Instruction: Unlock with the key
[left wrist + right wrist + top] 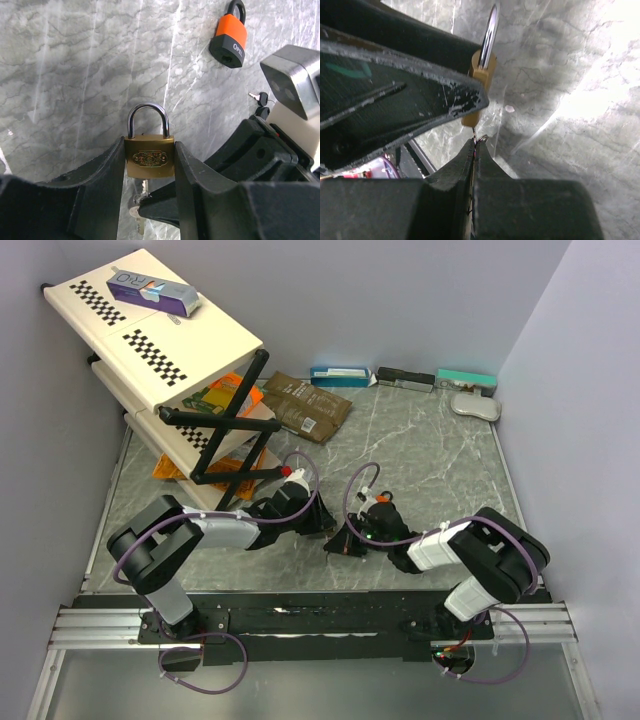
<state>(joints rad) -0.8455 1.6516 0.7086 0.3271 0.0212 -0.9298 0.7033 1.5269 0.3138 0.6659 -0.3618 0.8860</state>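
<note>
The black fingers [107, 175] of the left gripper [149, 150] fill the near part of its wrist view, set at a middling width and clamped on the 2 flat sides of the brass padlock [149, 159]. The lock stands upright just above the marble table [75, 75], at the near middle of the scene between the 2 arms. Its shackle [148, 112] looks seated in the body on both legs, so I judge it not yet unlocked.

The key [142, 189] hangs from the underside of the lock, in the keyhole. The right gripper [476, 149] comes in from the right with its jaws pressed fully together on the key's thin bow.

The step in hand is the turn. To do it well:
- Roll the right wrist about the key's own line, with no sideways lean that could bend or pull it out.
- Keep the left clamp firm so the body cannot spin along.
- Leave the shackle free of both fingers so that it can spring up.

An orange padlock [229, 37] and spare keys [259, 97] lie further off, well apart.
</note>
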